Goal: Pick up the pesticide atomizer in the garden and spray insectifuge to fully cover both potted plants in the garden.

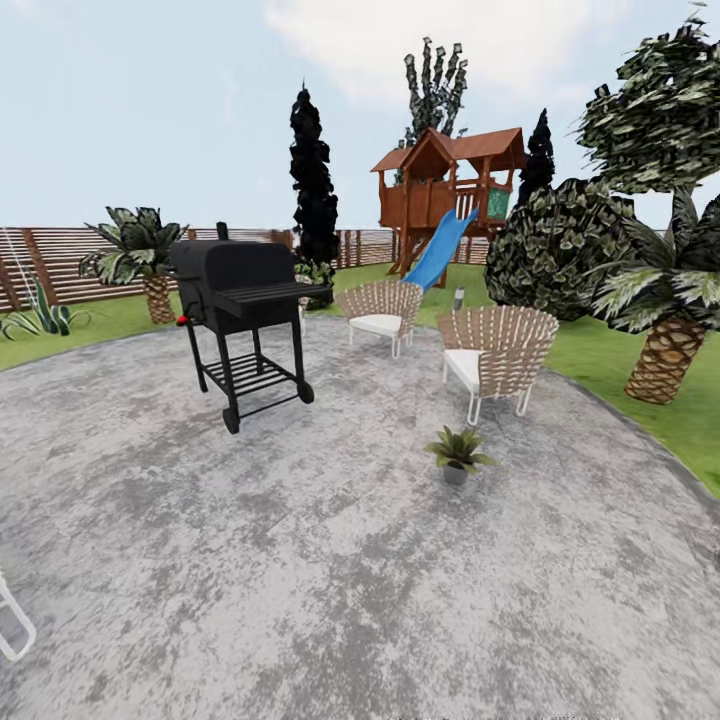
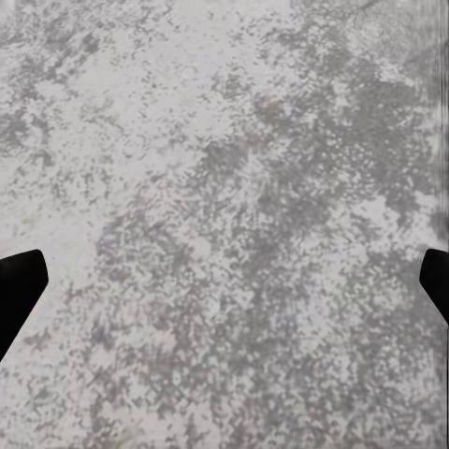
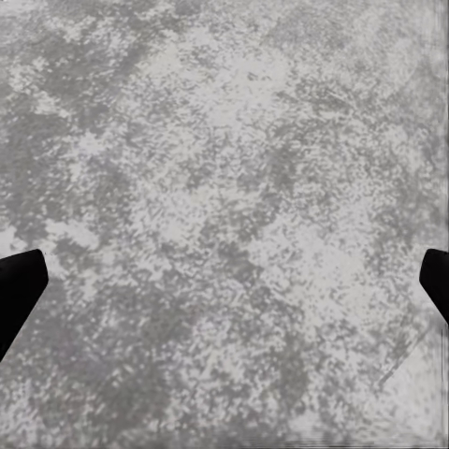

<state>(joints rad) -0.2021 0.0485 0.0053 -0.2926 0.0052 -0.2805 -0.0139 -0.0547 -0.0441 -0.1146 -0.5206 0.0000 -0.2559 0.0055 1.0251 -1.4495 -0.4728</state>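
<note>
we see one small potted plant (image 1: pixel 458 455) with speckled green leaves in a grey pot on the round grey stone patio (image 1: pixel 300 560), just in front of the nearer woven chair (image 1: pixel 497 358). a black barbecue grill (image 1: pixel 243 312) stands well apart to its left. our left gripper (image 2: pixel 224 290) and right gripper (image 3: pixel 224 290) hang over bare stone, fingers spread wide, holding nothing.

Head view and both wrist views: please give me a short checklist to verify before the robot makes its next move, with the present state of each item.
1. Left gripper open, holding nothing: ok.
2. Right gripper open, holding nothing: ok.
3. Pesticide atomizer located: not ok.
4. One potted plant located on the patio, near the chair: ok.
5. Second potted plant located: cannot tell.
6. Path to the plant free of the grill: ok.
</note>
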